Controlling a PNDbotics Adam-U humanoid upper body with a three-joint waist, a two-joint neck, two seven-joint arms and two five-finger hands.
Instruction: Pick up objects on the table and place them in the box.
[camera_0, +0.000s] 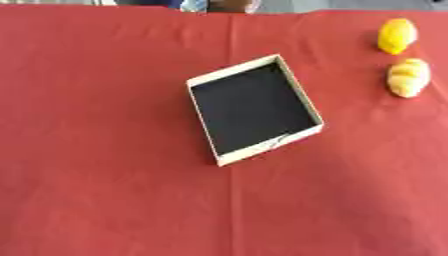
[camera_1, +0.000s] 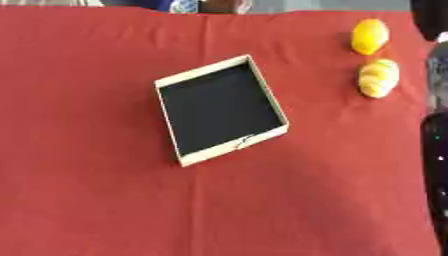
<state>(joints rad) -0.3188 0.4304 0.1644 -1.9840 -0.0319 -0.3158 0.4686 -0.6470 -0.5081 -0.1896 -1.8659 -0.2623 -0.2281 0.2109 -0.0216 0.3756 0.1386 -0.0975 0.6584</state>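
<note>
So the worktop (camera_0: 105, 200) is covered in a red cloth with a faint crease running down the middle, and the box (camera_0: 203, 84) sits roughly in the centre of it, turned at an angle so one corner points toward the near edge. It's a shallow open tray kind of thing with pale, cream-coloured walls and a black inside, and there's nothing in it that I can see. Over on the right, near the far edge, there are two yellow objects well apart from the box. The farther one is a bright yellow fruit (camera_0: 396, 35), smooth and rounded, could be a lemon or a pepper, I honestly can't tell. Just in front of it, close but not touching, is a paler yellow piece (camera_0: 409, 77) with a lumpy, ridged look and some lighter patches, maybe a pastry or a small bunch of something, again too soft to call. Both lie straight on the cloth. As for the hands: neither one shows clearly. In the right eye view there's a dark, mostly black shape (camera_1: 435, 165) running down the right edge with a greyish bit near the top, which looks like part of the robot's right arm, but I can't make out the hand or its fingers, so whether it's spread or curled I can't tell. It isn't touching either yellow object or the box. The left hand doesn't show in either view.
</note>
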